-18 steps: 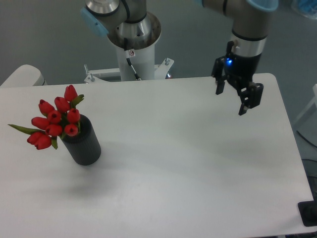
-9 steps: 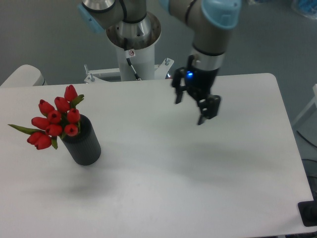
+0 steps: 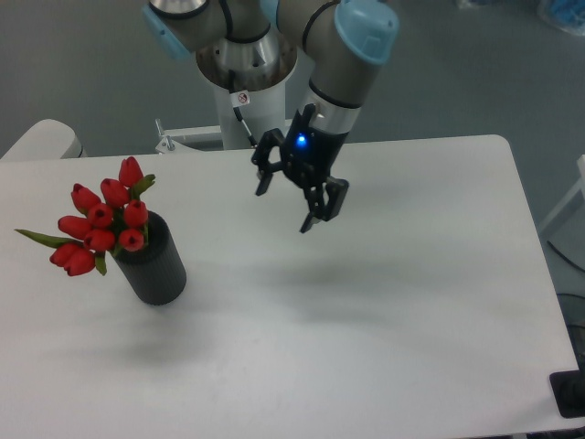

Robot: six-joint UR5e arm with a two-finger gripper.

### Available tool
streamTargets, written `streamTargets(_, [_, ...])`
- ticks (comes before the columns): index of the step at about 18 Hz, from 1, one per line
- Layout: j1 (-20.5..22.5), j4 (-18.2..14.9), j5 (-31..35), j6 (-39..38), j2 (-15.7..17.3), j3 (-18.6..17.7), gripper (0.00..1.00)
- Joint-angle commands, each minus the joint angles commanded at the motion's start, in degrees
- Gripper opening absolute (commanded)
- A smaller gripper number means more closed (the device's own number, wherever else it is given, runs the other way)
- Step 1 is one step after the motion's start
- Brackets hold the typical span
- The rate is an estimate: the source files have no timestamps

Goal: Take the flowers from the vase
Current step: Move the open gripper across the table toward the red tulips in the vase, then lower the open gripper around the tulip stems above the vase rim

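The flowers [image 3: 102, 219], a bunch of closed red tulip buds with narrow green leaves, stand in the vase [image 3: 153, 263] at the left of the white table. The vase is a short dark cylinder with a ribbed side, leaning slightly. My gripper [image 3: 285, 209] hangs above the table's middle, well to the right of the flowers. Its black fingers are spread apart and hold nothing. A blue light glows on its wrist.
The arm's white base column [image 3: 245, 96] stands behind the table's far edge. A pale rounded object [image 3: 41, 139] shows at the far left. The table's right edge [image 3: 535, 274] runs down the frame, with a small black item [image 3: 569, 393] at the lower right corner.
My gripper has swept leftward across the table from the far right to the middle, toward the flowers, staying open. The flowers and vase have not moved.
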Motion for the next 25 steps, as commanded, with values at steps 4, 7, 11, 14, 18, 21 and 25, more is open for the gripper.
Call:
streamTargets(4, [-1.66, -0.08, -7.22, -1.4, 1.84, -3.43, 1.0])
streamTargets(7, [-4.38, 1.14, -9.16, -1.32, 1.67, -3.78, 1.0])
streamTargets(11, [-7.9, 1.93, -10.13, -1.15, 1.67, -4.05, 1.0])
streamTargets(14, [-9.66, 3.69, -10.22, -1.5, 1.14, -5.18, 1.0])
streamTargets(18, [-9.84, 6.94, -10.31, -1.58, 0.79, -6.94, 1.0])
streamTargets(21, [-11.42, 8.61, -10.66, -1.67, -0.43, -6.42, 1.0])
streamTargets(25, [-11.78, 10.19, -11.19, -3.33, -1.76, -5.98, 1.0])
